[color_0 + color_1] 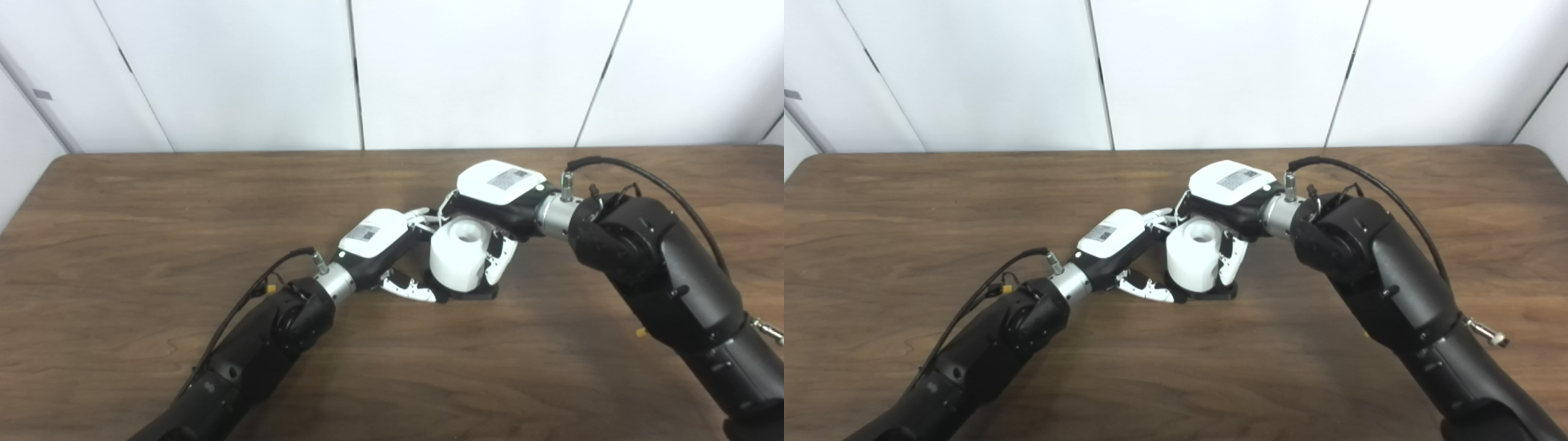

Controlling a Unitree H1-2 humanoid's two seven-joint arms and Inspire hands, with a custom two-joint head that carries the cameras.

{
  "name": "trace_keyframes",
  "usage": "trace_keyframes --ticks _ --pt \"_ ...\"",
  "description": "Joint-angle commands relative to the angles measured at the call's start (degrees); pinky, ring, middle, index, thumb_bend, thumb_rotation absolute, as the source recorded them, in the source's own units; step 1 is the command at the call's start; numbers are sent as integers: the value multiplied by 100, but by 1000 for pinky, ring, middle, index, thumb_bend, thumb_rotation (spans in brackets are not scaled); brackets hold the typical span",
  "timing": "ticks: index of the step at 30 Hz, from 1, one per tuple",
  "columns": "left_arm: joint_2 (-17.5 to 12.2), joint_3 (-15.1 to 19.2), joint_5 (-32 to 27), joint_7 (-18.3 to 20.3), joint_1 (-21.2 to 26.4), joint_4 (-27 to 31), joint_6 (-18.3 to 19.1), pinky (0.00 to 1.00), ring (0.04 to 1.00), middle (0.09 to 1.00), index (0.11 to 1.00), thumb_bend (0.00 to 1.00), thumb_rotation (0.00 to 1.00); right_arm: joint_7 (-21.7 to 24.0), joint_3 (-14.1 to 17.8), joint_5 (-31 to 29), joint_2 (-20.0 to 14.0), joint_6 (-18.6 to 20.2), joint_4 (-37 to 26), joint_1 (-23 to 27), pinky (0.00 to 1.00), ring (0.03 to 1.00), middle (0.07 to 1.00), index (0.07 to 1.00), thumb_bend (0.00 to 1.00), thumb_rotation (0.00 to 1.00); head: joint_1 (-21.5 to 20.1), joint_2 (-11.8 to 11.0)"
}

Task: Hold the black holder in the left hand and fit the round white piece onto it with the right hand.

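A round white piece [458, 255] with a hole in its top stands upright on a flat black holder [474, 294] that lies on the wooden table [184, 202]. My right hand [497, 202] reaches over from the right, its fingers closed around the white piece's sides. My left hand [392, 251] comes from the lower left; its fingers [416, 289] rest against the holder's left edge at table level. The holder is mostly hidden under the white piece. The white piece also shows in the right eye view [1195, 257].
Only the two arms and the stacked parts are on the table. White wall panels stand behind its far edge [392, 150]. Cables loop off both wrists [643, 174].
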State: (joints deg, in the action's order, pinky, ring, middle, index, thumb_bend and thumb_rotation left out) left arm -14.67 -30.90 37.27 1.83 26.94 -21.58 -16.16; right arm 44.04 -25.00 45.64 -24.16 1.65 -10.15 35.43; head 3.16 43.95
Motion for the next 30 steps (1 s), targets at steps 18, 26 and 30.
trace_keyframes --ticks 18,26,30 --pt "-55 -17 -137 748 -268 -61 339 769 918 860 481 524 72 -178 23 97 -169 -172 -112 8 742 799 722 482 524 143 -31 22" --pt "-52 2 -144 755 -280 -19 365 764 917 859 481 524 72 292 -10 257 -141 240 -295 78 738 822 796 790 876 247 -26 36" --pt "-58 -1 -146 738 -281 -30 337 764 919 859 481 524 72 354 -5 321 -109 336 -365 89 725 826 822 885 927 255 -27 45"
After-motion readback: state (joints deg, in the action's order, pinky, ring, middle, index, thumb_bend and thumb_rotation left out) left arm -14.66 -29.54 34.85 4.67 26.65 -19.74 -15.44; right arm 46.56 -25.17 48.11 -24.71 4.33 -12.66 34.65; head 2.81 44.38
